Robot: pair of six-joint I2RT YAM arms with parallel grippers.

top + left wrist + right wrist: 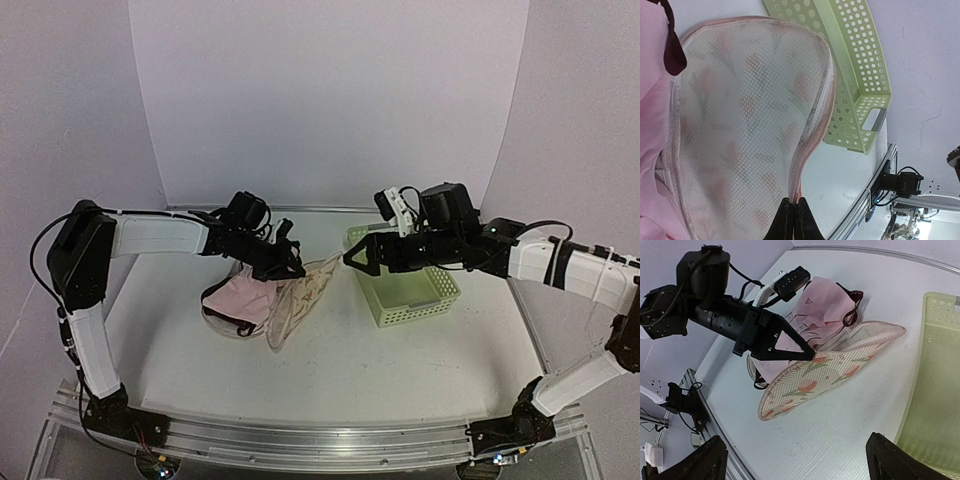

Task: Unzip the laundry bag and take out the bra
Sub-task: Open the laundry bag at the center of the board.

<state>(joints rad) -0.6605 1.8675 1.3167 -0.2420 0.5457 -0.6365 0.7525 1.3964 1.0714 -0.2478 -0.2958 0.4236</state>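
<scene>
Beside the basket (386, 318) the laundry bag (300, 300) is already unzipped, its flap pinched up by the closed left gripper (297, 268); the bra (240, 300) still lies inside, the right gripper (352, 257) spread, empty.

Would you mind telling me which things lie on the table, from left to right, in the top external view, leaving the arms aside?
The bra → the raised flap of the laundry bag → the pale green basket.
</scene>
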